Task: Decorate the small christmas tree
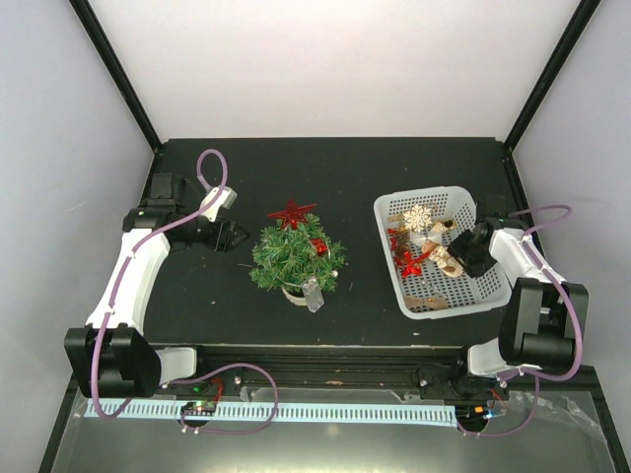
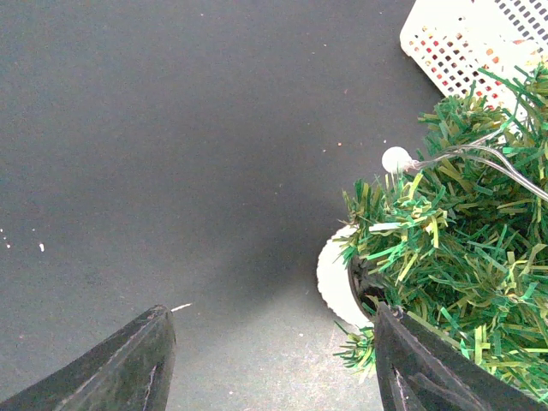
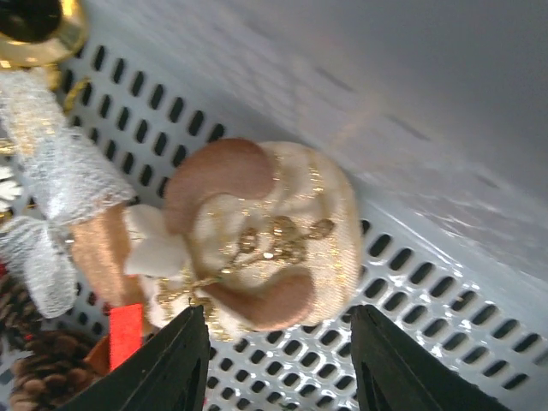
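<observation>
The small christmas tree [image 1: 294,258] stands mid-table in its cream-white pot, with a red star on top, a red ornament and a clear one hanging. In the left wrist view the tree [image 2: 462,257] and its pot [image 2: 336,278] are at the right. My left gripper [image 1: 235,236] is open and empty just left of the tree; its right finger [image 2: 428,368] is against the low needles. My right gripper [image 1: 463,248] is open inside the white mesh basket [image 1: 486,286], its fingers either side of a cream and tan fabric ornament [image 3: 261,235] lying on the basket floor.
The basket holds several ornaments: a white snowflake [image 1: 419,217], red pieces [image 1: 406,261], pine cones [image 3: 34,360] and a lace ribbon piece [image 3: 51,180]. The basket's corner also shows in the left wrist view [image 2: 467,38]. A wire with a white bulb [image 2: 396,159] lies in the tree.
</observation>
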### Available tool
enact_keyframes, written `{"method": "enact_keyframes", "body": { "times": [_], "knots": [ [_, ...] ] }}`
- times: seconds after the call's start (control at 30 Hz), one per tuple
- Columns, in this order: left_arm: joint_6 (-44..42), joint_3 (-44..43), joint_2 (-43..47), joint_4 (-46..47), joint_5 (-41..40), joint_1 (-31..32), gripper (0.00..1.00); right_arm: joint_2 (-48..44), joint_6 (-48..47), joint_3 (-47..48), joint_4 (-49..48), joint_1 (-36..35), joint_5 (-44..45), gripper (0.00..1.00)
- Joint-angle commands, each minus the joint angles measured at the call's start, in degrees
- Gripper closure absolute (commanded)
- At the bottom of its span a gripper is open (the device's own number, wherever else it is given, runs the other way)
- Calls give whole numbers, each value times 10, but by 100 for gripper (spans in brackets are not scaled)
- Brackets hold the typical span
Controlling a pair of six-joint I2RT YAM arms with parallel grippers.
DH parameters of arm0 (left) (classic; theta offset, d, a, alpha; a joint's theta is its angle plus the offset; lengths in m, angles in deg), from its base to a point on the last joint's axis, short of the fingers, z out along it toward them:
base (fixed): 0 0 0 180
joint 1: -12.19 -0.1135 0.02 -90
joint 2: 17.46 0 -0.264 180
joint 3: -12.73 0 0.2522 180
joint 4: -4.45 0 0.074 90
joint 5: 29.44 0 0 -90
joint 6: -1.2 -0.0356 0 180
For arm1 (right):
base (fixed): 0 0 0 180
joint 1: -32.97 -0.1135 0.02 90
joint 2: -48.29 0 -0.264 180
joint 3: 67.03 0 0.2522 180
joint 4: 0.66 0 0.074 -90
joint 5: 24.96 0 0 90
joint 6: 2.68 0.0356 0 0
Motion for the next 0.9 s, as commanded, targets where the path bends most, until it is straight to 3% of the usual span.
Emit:
{"method": "enact_keyframes", "body": {
  "times": [0.0,0.2,0.37,0.87],
  "knots": [
    [5,5,-3,12,14,-3,36,-8,-20,4,-53,2,-47,52],
    [5,4,-8,14,18,-4,36,19,-36,7,-61,2,-73,56],
    [5,2,-9,13,19,-4,36,35,-43,3,-75,2,-92,67],
    [4,3,-11,12,19,-3,36,47,-49,-21,-101,1,-110,72]
  ]
}}
